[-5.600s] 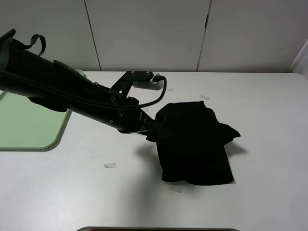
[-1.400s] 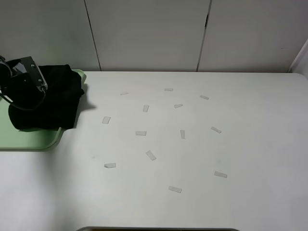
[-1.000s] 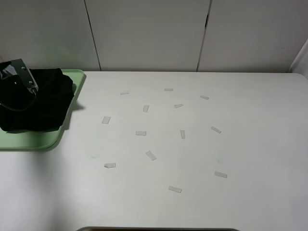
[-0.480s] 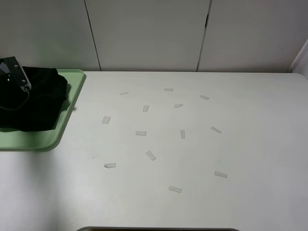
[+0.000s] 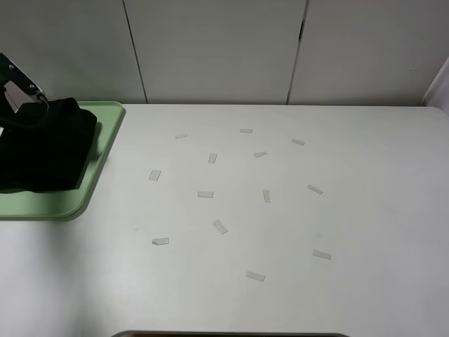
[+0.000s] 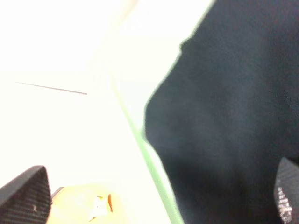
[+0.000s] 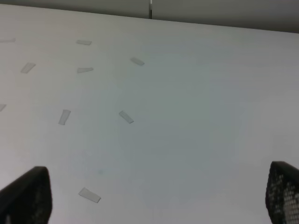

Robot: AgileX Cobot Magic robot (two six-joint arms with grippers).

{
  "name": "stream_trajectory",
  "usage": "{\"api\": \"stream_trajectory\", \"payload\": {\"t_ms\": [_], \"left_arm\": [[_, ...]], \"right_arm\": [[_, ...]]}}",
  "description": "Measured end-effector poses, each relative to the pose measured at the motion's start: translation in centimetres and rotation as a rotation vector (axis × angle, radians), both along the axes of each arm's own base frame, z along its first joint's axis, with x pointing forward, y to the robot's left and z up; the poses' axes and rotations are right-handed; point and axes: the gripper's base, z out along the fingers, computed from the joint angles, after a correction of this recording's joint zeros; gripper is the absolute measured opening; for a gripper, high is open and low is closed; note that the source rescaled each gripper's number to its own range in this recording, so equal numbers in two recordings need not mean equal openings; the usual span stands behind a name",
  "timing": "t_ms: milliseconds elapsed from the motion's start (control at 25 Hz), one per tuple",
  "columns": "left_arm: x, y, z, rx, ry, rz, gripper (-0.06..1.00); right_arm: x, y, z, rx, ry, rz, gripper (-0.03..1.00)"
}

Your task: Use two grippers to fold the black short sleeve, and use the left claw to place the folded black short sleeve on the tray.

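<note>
Black short sleeve (image 5: 42, 147) bundled on the tray (image 5: 84, 193), just below the left pincer (image 6: 159, 200) and apart from its tips. Left pincer spread wide, nothing between the two fingertips (image 6: 25, 193), per the left wrist view. Folded, carried over and laid down by the look of it, so placing seems done; only lifting the arm clear appears left. Well away from that pincer, small clear strips (image 5: 221, 226) scattered over the white counter (image 5: 365, 210). Right pincer (image 7: 159, 200) likewise spread and empty, above bare counter among the strips.
</note>
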Motion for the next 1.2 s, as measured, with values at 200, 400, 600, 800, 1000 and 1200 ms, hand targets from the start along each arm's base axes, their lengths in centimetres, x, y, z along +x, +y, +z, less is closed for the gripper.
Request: {"api": "stream_trajectory", "payload": {"t_ms": [200,400,600,800,1000,1200], "left_arm": [[0.6,-1.6,1.4,-0.083,-0.098,0.049,0.99],[0.9,-4.8,0.9,-0.206,-0.050,0.052,1.00],[0.3,-6.7,-0.2,-0.246,0.027,0.032,1.00],[-1.9,-8.0,-2.7,-0.260,0.136,0.022,1.00],[-3.2,-8.8,-4.0,-0.275,0.188,0.023,1.00],[-3.4,-10.7,-3.4,-0.317,0.197,0.016,1.00]], "right_arm": [[0.0,0.0,0.0,0.000,0.000,0.000,1.00],[0.0,0.0,0.0,0.000,0.000,0.000,1.00],[0.0,0.0,0.0,0.000,0.000,0.000,1.00],[0.0,0.0,0.0,0.000,0.000,0.000,1.00],[0.0,0.0,0.0,0.000,0.000,0.000,1.00],[0.0,0.0,0.0,0.000,0.000,0.000,1.00]]}}
